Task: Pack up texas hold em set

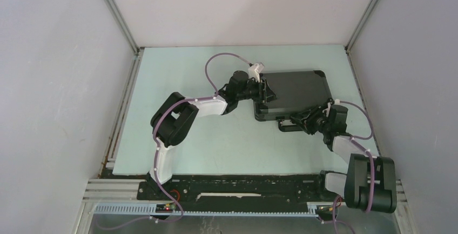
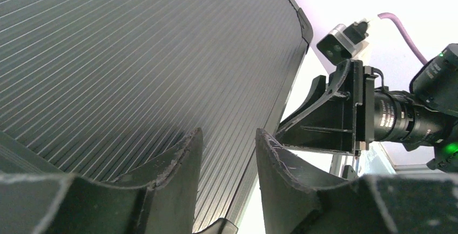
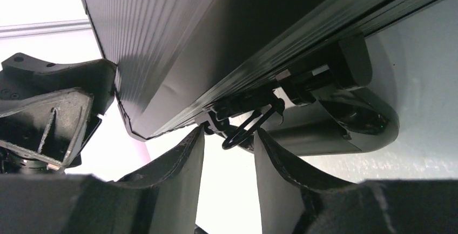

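Note:
The black ribbed hard case (image 1: 294, 88) lies on the pale green table with its lid down; chips, cards and buttons are hidden. My left gripper (image 1: 265, 91) is at the case's left edge, open, and the lid (image 2: 135, 55) and its rim run past my fingertips in the left wrist view (image 2: 228, 136). My right gripper (image 1: 303, 120) is at the case's front edge, open. In the right wrist view (image 3: 229, 136) a black wire latch loop (image 3: 246, 131) hangs just beyond my fingertips, beside the round black handle (image 3: 324, 131).
The table mat (image 1: 216, 136) is walled in by grey panels left, right and behind. A metal rail (image 1: 113, 191) runs along the near edge by the arm bases. My right gripper's body (image 2: 340, 115) shows past the case corner in the left wrist view.

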